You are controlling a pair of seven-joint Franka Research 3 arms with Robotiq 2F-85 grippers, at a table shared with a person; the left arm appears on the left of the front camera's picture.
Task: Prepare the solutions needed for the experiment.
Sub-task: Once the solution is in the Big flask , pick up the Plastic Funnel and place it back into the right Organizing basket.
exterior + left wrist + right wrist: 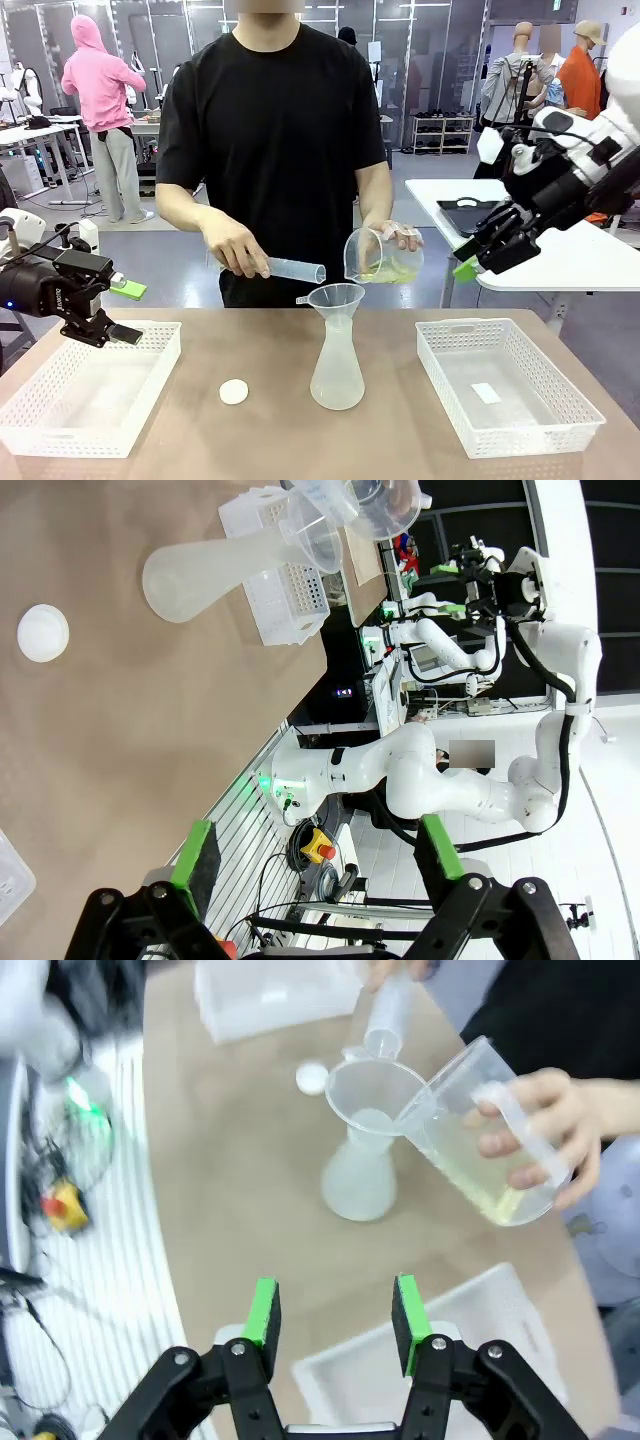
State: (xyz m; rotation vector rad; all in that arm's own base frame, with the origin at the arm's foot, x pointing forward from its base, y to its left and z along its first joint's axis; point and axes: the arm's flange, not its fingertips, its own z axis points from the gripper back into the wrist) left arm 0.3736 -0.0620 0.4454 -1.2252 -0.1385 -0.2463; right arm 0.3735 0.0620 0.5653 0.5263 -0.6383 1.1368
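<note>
A frosted conical flask (pixel 337 372) (pixel 358 1182) (pixel 200 570) stands mid-table with a clear funnel (pixel 337 297) (pixel 370 1095) in its neck. The person tilts a handled beaker (pixel 380 255) (pixel 490 1125) over the funnel; the pale yellow-green solution (pixel 388 272) (pixel 480 1178) pools in its lower side. Their other hand holds a graduated cylinder (pixel 290 268) (pixel 385 1020), tipped toward the funnel. My left gripper (pixel 125 312) (pixel 315 855) hangs open over the left basket (pixel 60 425), holding nothing. Raised at the far right, my right gripper (pixel 468 258) (pixel 335 1312) is open and holds nothing.
A small white round cap (pixel 233 392) (pixel 43 633) (pixel 312 1078) lies left of the flask. A white basket (pixel 520 420) (pixel 470 1340) stands at the right with a small white piece inside. Bare table runs along the front between the baskets.
</note>
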